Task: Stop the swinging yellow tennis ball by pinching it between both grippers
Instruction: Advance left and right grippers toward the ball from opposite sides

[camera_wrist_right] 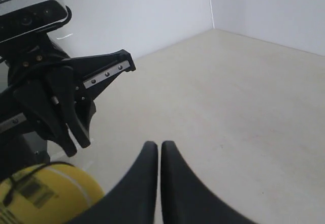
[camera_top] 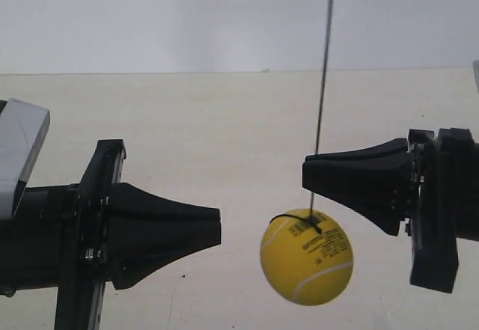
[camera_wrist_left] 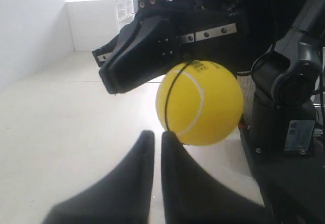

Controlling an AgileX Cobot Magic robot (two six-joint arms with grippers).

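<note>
1. I read bright, diffuse light in all views, with faint shadows.
2. The yellow tennis ball (camera_top: pixel 307 257) shows a soft, blurred outline in the exterior view.
3. The left gripper (camera_wrist_left: pixel 156 136) and right gripper (camera_wrist_right: pixel 155 147) appear defocused close up.

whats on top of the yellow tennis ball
A thin black string loops over the yellow tennis ball and runs straight up; a small barcode label sits beside it. Where the string hangs from is out of frame.
</note>
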